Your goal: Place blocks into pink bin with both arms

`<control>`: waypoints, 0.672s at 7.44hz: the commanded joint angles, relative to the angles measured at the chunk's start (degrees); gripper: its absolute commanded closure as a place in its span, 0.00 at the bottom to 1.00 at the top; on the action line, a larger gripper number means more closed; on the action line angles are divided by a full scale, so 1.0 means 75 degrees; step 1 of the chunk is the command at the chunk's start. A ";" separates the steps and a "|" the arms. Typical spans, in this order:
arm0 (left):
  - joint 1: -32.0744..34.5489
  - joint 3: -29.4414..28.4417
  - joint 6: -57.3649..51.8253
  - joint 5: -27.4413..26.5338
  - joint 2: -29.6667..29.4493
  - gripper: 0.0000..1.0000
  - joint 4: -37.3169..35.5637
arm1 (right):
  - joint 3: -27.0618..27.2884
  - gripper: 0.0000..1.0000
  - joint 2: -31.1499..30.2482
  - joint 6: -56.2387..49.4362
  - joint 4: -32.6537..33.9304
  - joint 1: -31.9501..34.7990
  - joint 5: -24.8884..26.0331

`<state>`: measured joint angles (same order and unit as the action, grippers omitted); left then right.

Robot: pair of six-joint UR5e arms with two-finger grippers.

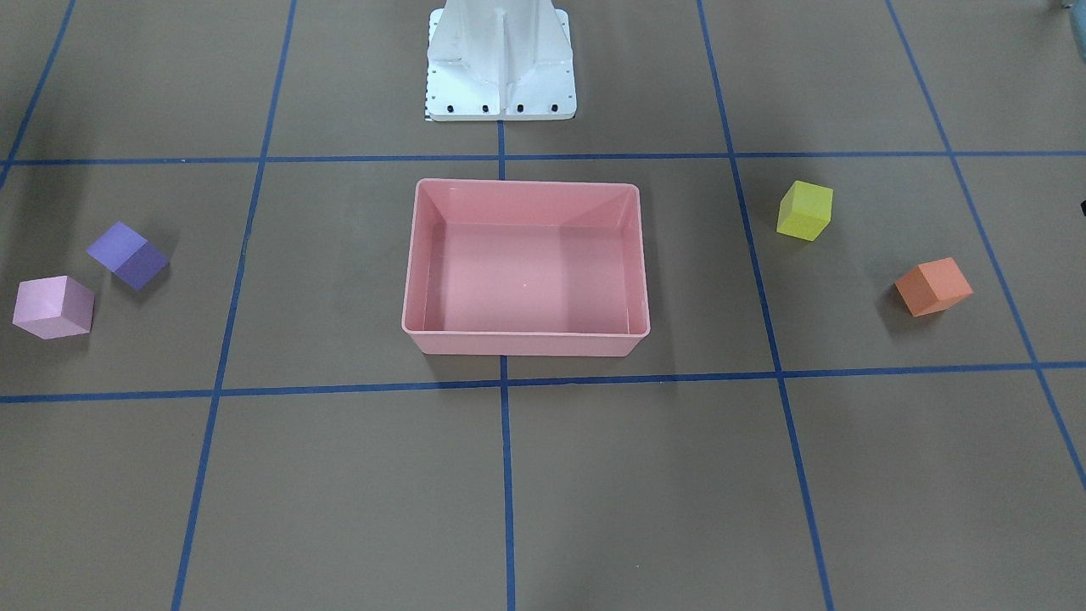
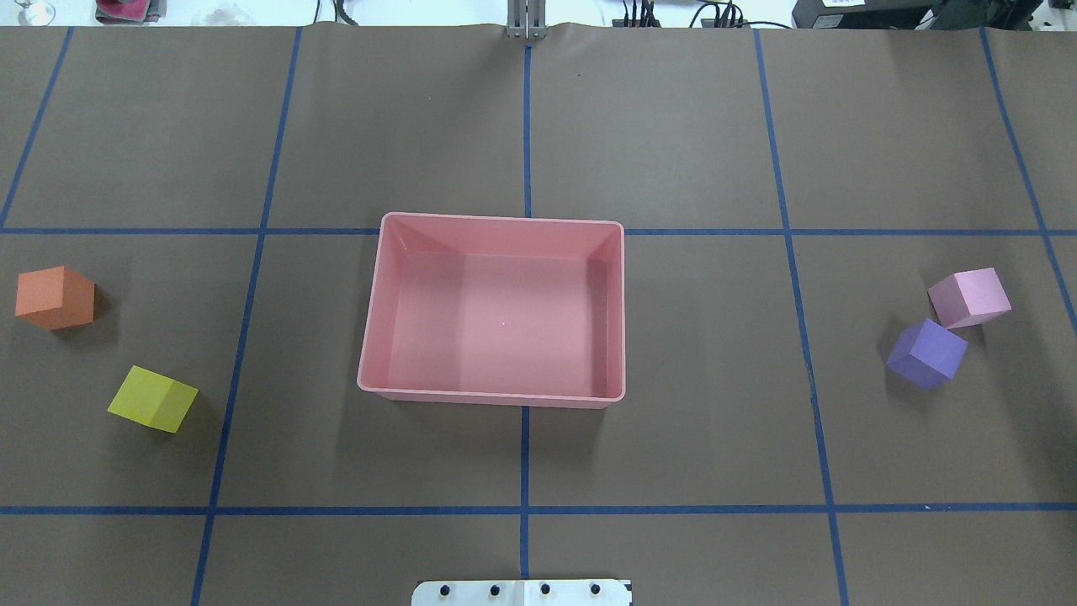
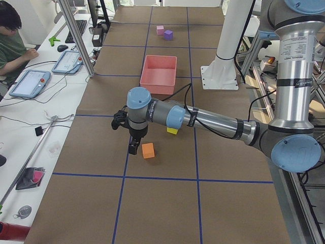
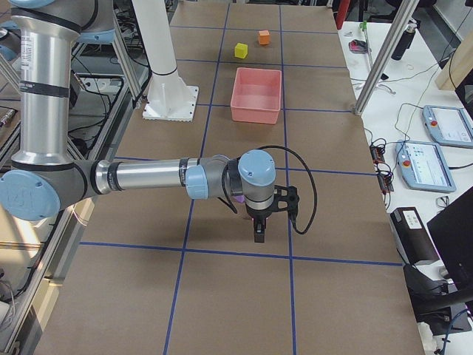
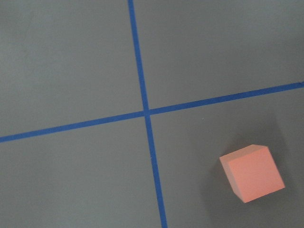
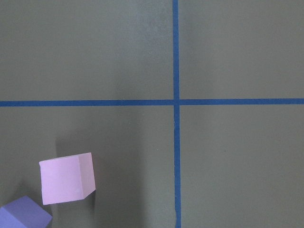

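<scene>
Centre left gripper point(image 3: 133, 148) over orange block point(image 2: 55, 296), squaring wrist to its skewed faces. Both it and right gripper point(image 4: 258, 232) hold nothing; cannot tell opening of either. Logged matte cubes: orange, yellow-green block point(image 2: 152, 398) near worktop's left edge; purple block point(image 2: 926, 353), light pink block point(image 2: 969, 297) near right edge. Logged pink bin point(image 2: 490, 221) mid-worktop, empty.

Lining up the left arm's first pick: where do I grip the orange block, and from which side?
Come straight down from above and close on two opposite side faces of the orange block. It is a cube lying flat on the table, apart from the yellow-green block, so all its sides look free. Turn the wrist square to its faces.
</scene>
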<state>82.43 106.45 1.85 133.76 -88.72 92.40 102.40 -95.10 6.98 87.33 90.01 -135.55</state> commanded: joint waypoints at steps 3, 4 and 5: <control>-0.1952 0.0690 0.3007 0.0496 0.0248 0.00 0.1476 | -0.0177 0.00 0.0011 -0.0016 -0.0008 -0.0224 -0.0044; -0.2455 0.0690 0.3580 -0.0063 0.0692 0.00 0.2680 | -0.0188 0.00 0.0023 0.0007 -0.0008 -0.0271 -0.0044; -0.3121 0.0690 0.4223 -0.0637 0.0998 0.00 0.3550 | -0.0188 0.00 0.0058 0.0019 -0.0008 -0.0283 -0.0044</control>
<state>64.85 111.52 27.45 133.95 -84.42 109.91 101.05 -94.87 6.98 87.27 88.12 -135.87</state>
